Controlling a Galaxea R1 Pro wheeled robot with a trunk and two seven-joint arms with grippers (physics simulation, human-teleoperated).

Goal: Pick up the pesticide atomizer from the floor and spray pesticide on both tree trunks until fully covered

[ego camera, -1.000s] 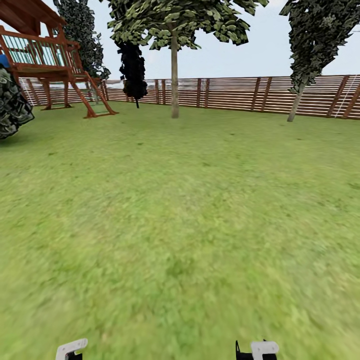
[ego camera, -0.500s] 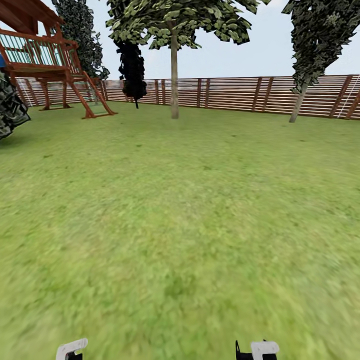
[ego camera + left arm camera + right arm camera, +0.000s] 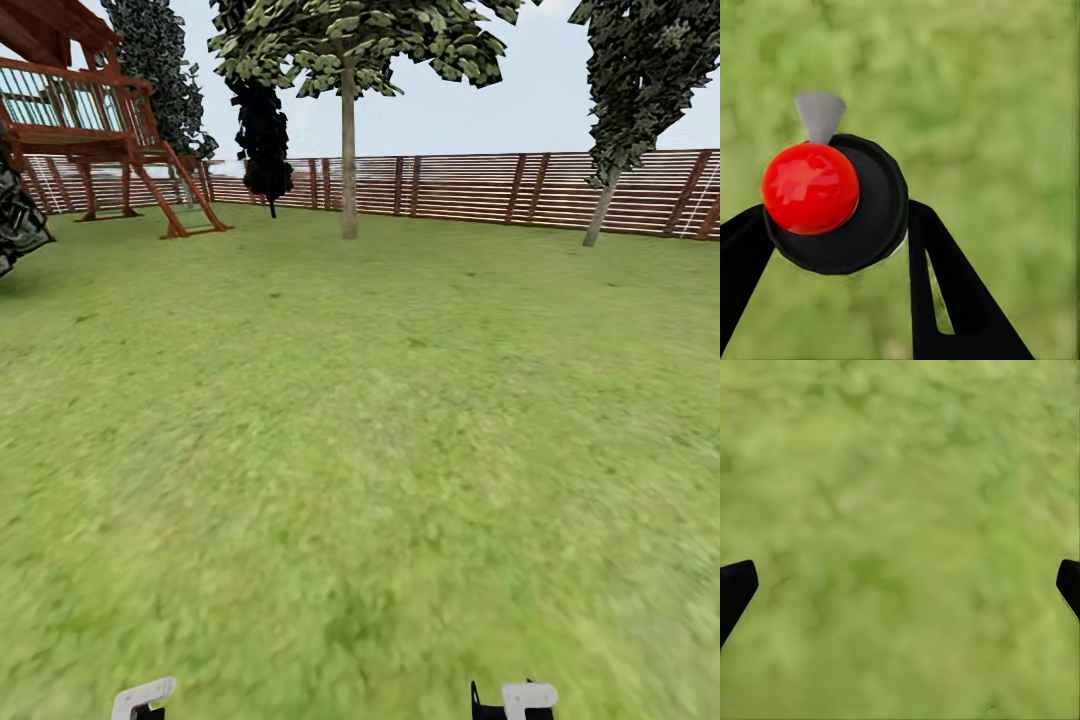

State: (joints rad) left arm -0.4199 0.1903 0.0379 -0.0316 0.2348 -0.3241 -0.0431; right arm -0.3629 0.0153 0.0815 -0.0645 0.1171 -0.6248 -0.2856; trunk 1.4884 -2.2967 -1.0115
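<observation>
Head view: a wide lawn [image 3: 360,450] runs out to the slatted wooden fence [image 3: 470,185], with the straight-trunked tree [image 3: 348,150] standing just in front of that fence and a second, leaning tree [image 3: 610,190] further along it toward the robot's right. A red-brown play structure [image 3: 100,130] sits off to the left of the central tree, a thin black conifer [image 3: 265,130] between the two. Compared with a second ago, the whole picture has slid slightly: the leaning tree and fence posts have edged sideways and the dark bush [image 3: 15,225] at the left edge has slipped further out of frame, which reads as the robot's own camera moving, not the garden's things. White parts of both arms show at the bottom edge, unchanged.

On the left wrist camera, the pesticide atomizer [image 3: 844,202], a dark round body with a red knob and a grey nozzle, sits clamped between the black fingers of the left gripper [image 3: 840,247], grass blurred beyond. The right gripper [image 3: 900,585] has its fingers wide apart over bare grass, holding nothing.

Pickup appears done; the robot seems in transit, both trunks well away, no white specks visible on either yet.
</observation>
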